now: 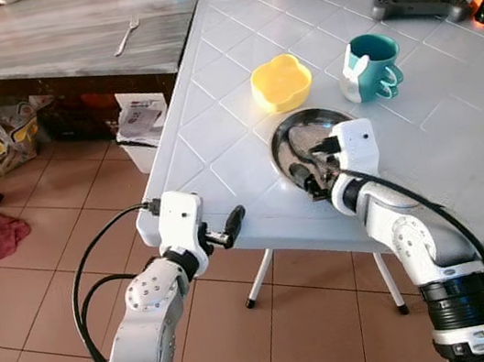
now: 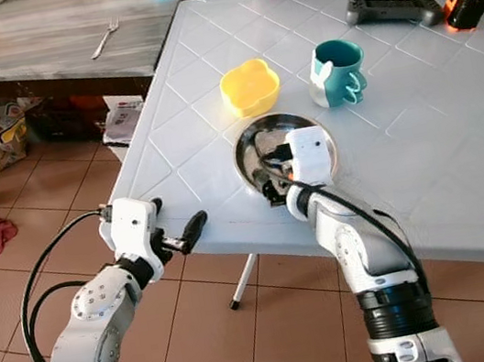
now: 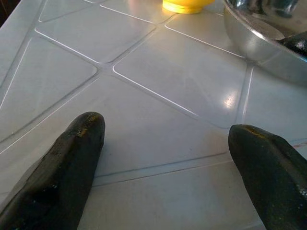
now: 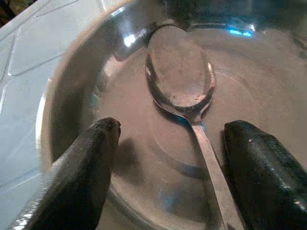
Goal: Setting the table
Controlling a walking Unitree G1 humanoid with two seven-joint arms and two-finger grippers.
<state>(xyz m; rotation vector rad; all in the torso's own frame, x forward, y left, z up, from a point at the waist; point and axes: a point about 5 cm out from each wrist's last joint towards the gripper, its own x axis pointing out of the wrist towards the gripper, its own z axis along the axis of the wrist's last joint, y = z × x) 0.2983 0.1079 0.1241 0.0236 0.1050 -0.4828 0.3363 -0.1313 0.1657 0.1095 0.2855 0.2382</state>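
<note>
Spoon [image 4: 184, 91] lies in the steel plate [image 1: 284, 141], bowl up, handle running back between the right hand's fingers [image 4: 86, 163]. The right hand [image 4: 168, 143] hangs over the plate's near rim, spread wide, gripping nothing. My read: if the spoon is to go beside the plate, close low on the handle, squarely, since thin metal on a slick plate will skate. The yellow bowl [image 1: 281, 81] sits just beyond the plate, the teal mug [image 1: 372, 66] to the bowl's right. The left hand [image 1: 231, 225] hovers at the white table [image 1: 213, 121] edge left of the plate, also wide, empty. The right wrist view gives the spoon; the eye views hide it behind the wrist, but show a fork [image 1: 126, 35] on the wooden table [image 1: 32, 39], well beyond the plate.
</note>
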